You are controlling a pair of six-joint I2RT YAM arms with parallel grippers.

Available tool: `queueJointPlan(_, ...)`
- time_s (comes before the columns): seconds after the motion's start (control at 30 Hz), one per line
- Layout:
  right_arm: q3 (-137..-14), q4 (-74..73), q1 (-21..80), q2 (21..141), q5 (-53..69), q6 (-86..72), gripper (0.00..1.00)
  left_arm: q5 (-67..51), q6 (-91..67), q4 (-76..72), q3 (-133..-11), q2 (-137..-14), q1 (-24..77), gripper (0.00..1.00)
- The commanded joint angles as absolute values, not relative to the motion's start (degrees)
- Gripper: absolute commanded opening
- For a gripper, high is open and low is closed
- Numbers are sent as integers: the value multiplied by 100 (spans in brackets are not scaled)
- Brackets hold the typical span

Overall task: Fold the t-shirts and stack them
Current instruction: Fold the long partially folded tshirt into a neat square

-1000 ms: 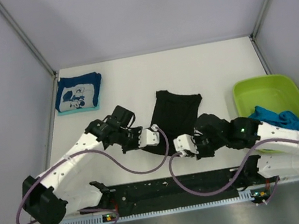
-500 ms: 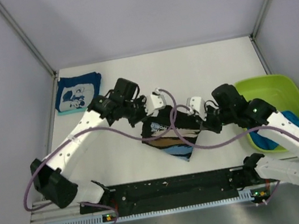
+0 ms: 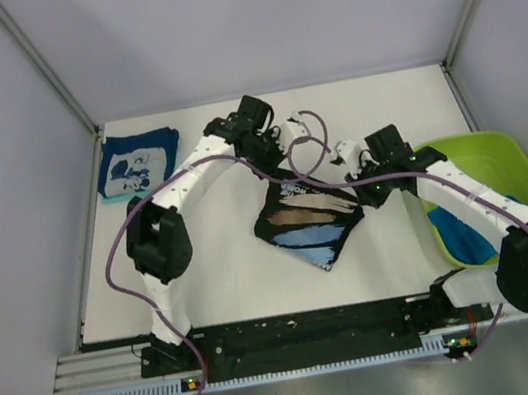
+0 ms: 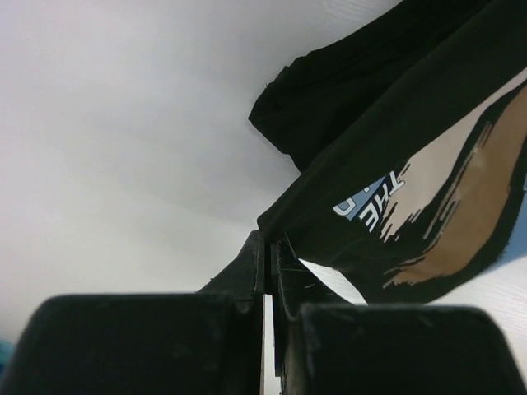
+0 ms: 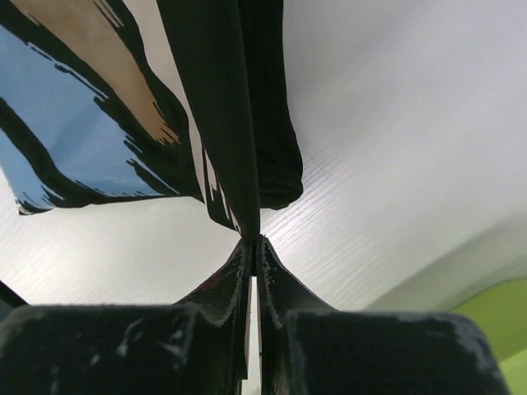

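Left tool is pressed together, pinching the black t-shirt at its far-left edge. Right tool pinches the far-right edge. The shirt is stretched between them over mid-tabletop, print up. Navy t-shirt lies at the far-left corner, well apart across white surface. Blue t-shirts sit in the green tub at the right edge.

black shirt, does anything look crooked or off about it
Yes: the black t-shirt, pinched by the left gripper and right gripper, sits skewed, one corner pointing toward the near edge, its upper edge bunched rather than flat.
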State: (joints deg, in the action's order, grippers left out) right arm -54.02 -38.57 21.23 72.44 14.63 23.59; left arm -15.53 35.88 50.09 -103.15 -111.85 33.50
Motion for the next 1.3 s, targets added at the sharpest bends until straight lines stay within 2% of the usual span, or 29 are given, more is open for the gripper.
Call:
queueJointPlan(0.0,-5449,-3832,1908,7567,1046,1978,0,-1134,3428,4992,-10924,-11802,3287,0)
queueJointPlan(0.33,-5625,-3657,1670,8401,783,1740,0,-748,3340,4703,-11223,-12586,3296,0)
queueJointPlan(0.37,-5686,-3630,1653,8533,713,1714,0,-695,3322,4659,-11224,-12621,3296,2)
queueJointPlan(0.47,-5888,-3630,1565,8999,528,1574,0,-493,3174,4431,-11267,-12621,3296,21)
queueJointPlan(0.5,-5967,-3604,1538,9148,484,1547,0,-405,3095,4325,-11276,-12612,3296,30)
queueJointPlan(0.57,-6142,-3516,1512,9403,256,1460,7,-203,2963,4149,-11294,-12569,3305,45)
queueJointPlan(0.63,-6423,-3480,1521,9623,28,1319,21,260,2822,4026,-11338,-12455,3270,52)
queueJointPlan(0.73,-6880,-3585,1521,9651,-500,828,31,186,2323,3973,-11172,-12016,3121,58)
queueJointPlan(0.87,-6830,-3674,1520,8801,-291,45,42,-850,1522,3877,-9989,-10963,2962,62)
queueJointPlan(0.97,-6041,-3508,1529,8027,165,-929,44,-1851,1162,3228,-8644,-10259,2988,66)
queueJointPlan(1.07,-5224,-3122,1529,7437,859,-1659,52,-2267,897,2971,-7876,-10072,3015,70)
queueJointPlan(1.13,-4731,-2613,1529,7260,1352,-2055,53,-2198,870,3049,-7700,-10125,3041,70)
queueJointPlan(1.2,-4396,-2305,1521,7286,1406,-2276,53,-2101,879,3120,-7577,-10230,3041,65)
queueJointPlan(1.27,-4184,-2005,1521,7469,1511,-2346,49,-2135,862,3155,-7428,-10283,3032,52)
